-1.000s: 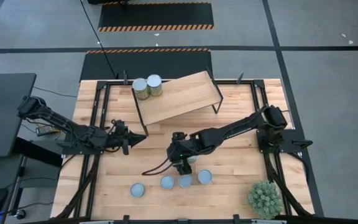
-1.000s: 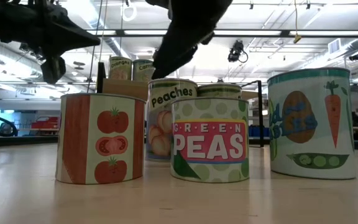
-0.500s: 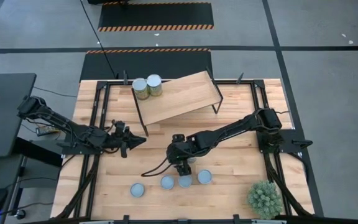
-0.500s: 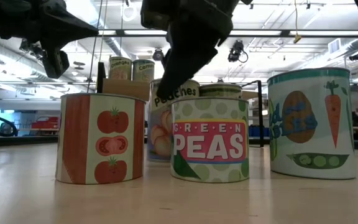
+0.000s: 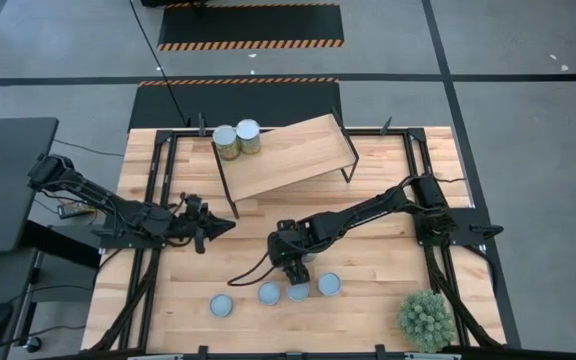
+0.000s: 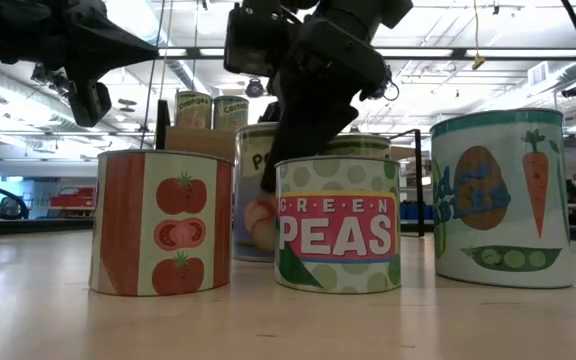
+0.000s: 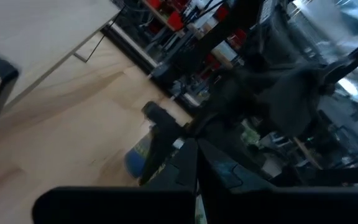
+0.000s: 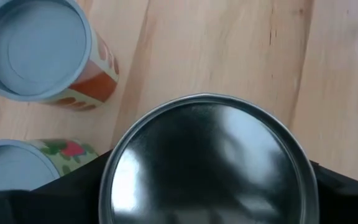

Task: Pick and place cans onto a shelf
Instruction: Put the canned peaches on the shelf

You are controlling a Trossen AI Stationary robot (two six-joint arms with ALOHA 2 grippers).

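Observation:
Two cans (image 5: 226, 141) (image 5: 249, 135) stand on the far left end of the light wood shelf (image 5: 293, 155). Several cans stand near the table's near edge: tomato (image 6: 163, 222), peas (image 6: 338, 225), vegetables (image 6: 503, 200). My right gripper (image 5: 293, 263) is open, low over the Peaches can (image 8: 207, 165), one finger on each side of it; this can also shows in the low view (image 6: 253, 200). My left gripper (image 5: 203, 226) is shut and empty, above the table left of the shelf. My right gripper comes at the Peaches can from above, pointing down. Its fingers (image 8: 48, 199) stand outside the can's rim (image 8: 114, 168) on two opposite sides. The can stands upright on the table. I cannot tell whether the fingers touch it.
The peas can (image 8: 17, 165) and the tomato can (image 8: 36, 53) stand close beside the Peaches can. A spiky green plant ball (image 5: 426, 318) sits at the near right corner. Black frame rails (image 5: 158, 180) run along the table's sides.
My right gripper has come down and a little toward the near edge, over the Peaches can, so that its fingers now reach down beside the can's wall. The cans have stayed in place.

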